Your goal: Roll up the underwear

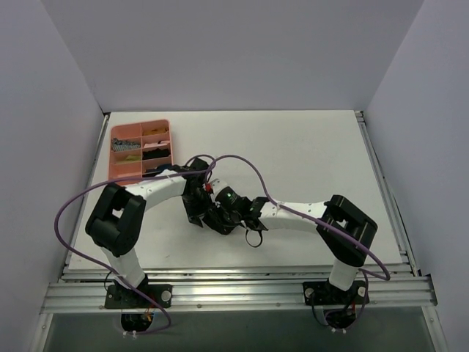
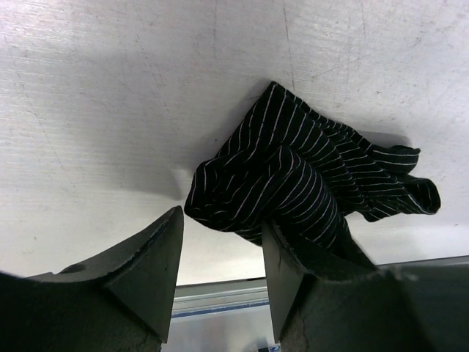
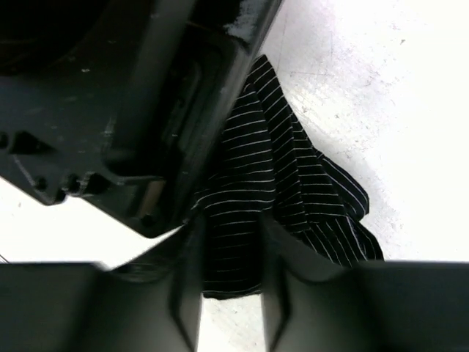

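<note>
The underwear (image 2: 308,176) is a crumpled black cloth with thin white stripes, lying on the white table mid-front. In the left wrist view my left gripper (image 2: 223,220) stands open. The cloth's near edge reaches across between its fingertips, and the bunched cloth rests against and over the right finger (image 2: 293,271). In the right wrist view a fold of the underwear (image 3: 293,169) fills the gap of my right gripper (image 3: 231,242), touching both fingers. In the top view the two grippers, left (image 1: 199,213) and right (image 1: 233,214), meet over the cloth and hide most of it.
A pink divided tray (image 1: 124,174) holding small rolled items stands at the back left. The left gripper's black body (image 3: 132,95) crowds close above my right fingers. An aluminium rail (image 2: 220,297) runs along the table's near edge. Purple cables loop over both arms.
</note>
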